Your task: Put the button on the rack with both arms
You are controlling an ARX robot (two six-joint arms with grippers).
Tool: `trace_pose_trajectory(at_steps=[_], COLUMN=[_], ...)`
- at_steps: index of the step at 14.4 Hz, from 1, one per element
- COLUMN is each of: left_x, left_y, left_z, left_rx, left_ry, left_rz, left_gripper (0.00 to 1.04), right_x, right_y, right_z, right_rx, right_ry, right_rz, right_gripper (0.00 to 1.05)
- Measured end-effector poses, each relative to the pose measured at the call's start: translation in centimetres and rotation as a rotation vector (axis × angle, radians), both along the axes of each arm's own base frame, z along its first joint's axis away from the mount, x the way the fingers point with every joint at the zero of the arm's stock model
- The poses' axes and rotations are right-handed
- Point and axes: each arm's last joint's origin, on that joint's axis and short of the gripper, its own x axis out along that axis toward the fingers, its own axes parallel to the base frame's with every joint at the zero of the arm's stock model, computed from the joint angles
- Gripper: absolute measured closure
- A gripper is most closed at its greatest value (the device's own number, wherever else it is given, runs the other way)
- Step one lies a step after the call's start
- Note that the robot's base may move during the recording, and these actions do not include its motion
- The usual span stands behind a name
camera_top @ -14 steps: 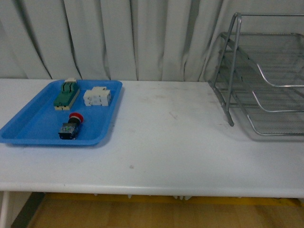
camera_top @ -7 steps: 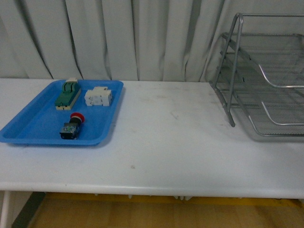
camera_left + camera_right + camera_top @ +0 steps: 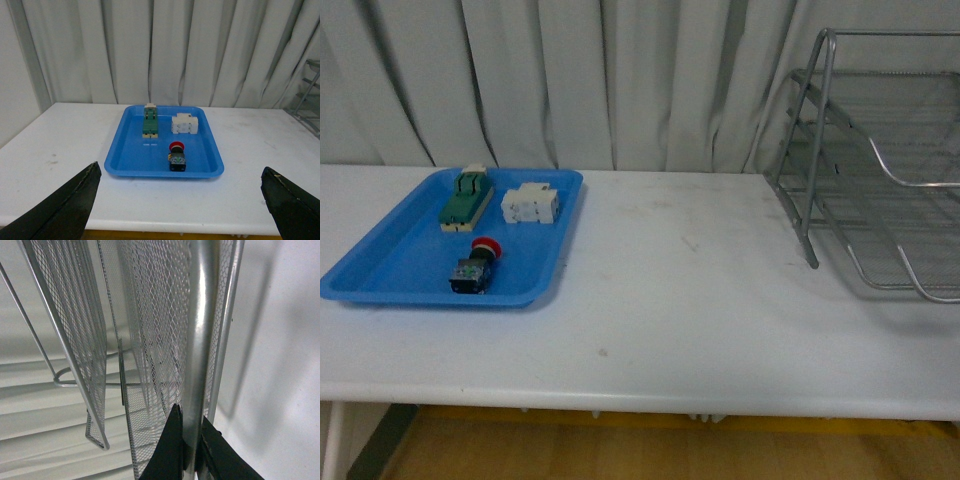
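By my read nothing is placed yet. The button [image 3: 476, 268] lies untouched in the blue tray [image 3: 390, 265], at 9 o'clock on the surface [image 3: 700, 300]. The rack [image 3: 880, 205] stands at 3 o'clock. My left fingers [image 3: 70, 205] are spread wide and hold nothing. My right fingers [image 3: 167, 455] pinch the front rail of the rack's middle shelf. Pickup, carry and placement are all left to do.

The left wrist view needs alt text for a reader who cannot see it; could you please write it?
A blue tray on a white table holds the button, a green-and-cream switch and a white component. The left gripper hangs open short of it, holding nothing. Pale curtains hang behind.
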Motion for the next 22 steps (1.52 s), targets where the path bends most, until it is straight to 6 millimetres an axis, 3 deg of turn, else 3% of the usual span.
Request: trace_pose_trajectory(at_steps=[5,11,13,19,22], left_x=[0.0,0.0,0.0,0.0,0.0], left_y=[0.0,0.0,0.0,0.0,0.0], left_z=[0.0,0.0,0.0,0.0,0.0], left_rx=[0.0,0.0,0.0,0.0,0.0], left_ry=[0.0,0.0,0.0,0.0,0.0], left_rz=[0.0,0.0,0.0,0.0,0.0], left_gripper=[0.07,0.07,0.07,0.07,0.07], right_x=[-2.0,-4.5,-5.2,-5.7,-7.4], right_y=[0.1,0.8,1.0,0.9,1.5], right_z=[-0.3,-0.9,-0.6,2.9,4.5], right_rx=[-0.005,0.071,0.095,0.107,0.113], right_ry=[0.03,0.122,0.138,0.06,0.035], right_rz=[0.013,-0.005,-0.022,-0.047,-0.025], right_gripper=[0.98,0.23,0.06,0.06,0.06])
